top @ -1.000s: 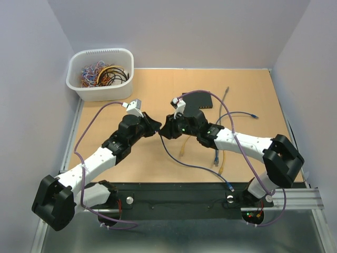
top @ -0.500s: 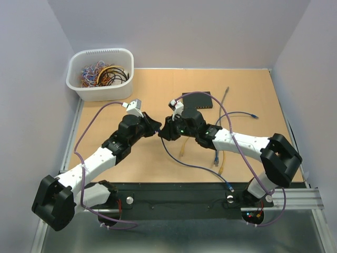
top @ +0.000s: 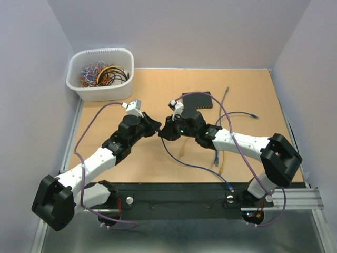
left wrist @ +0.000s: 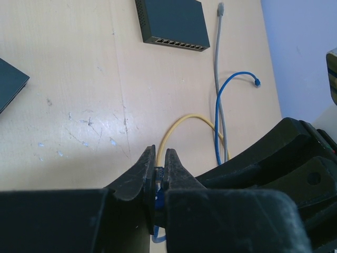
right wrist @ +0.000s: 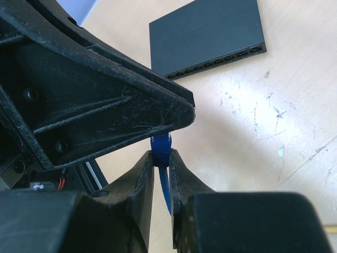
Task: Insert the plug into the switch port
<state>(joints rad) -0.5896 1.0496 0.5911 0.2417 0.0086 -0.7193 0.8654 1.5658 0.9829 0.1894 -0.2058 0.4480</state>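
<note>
Plug (right wrist: 161,143) points lengthwise along the right jaws toward the left jaws; both pairs pinch it.

In the left wrist view the small blue cable plug (left wrist: 157,194) is mostly buried between the pinched fingers of the left gripper (left wrist: 158,157). The thin yellow cable (left wrist: 184,118) loses both ends behind black gripper parts, and a dark flat box (left wrist: 9,81) is cut by the left edge. In the right wrist view the plug's tip hides behind the left gripper, and the flat black network switch (right wrist: 205,37) runs off the top. From above, the plug is too small to make out.
</note>
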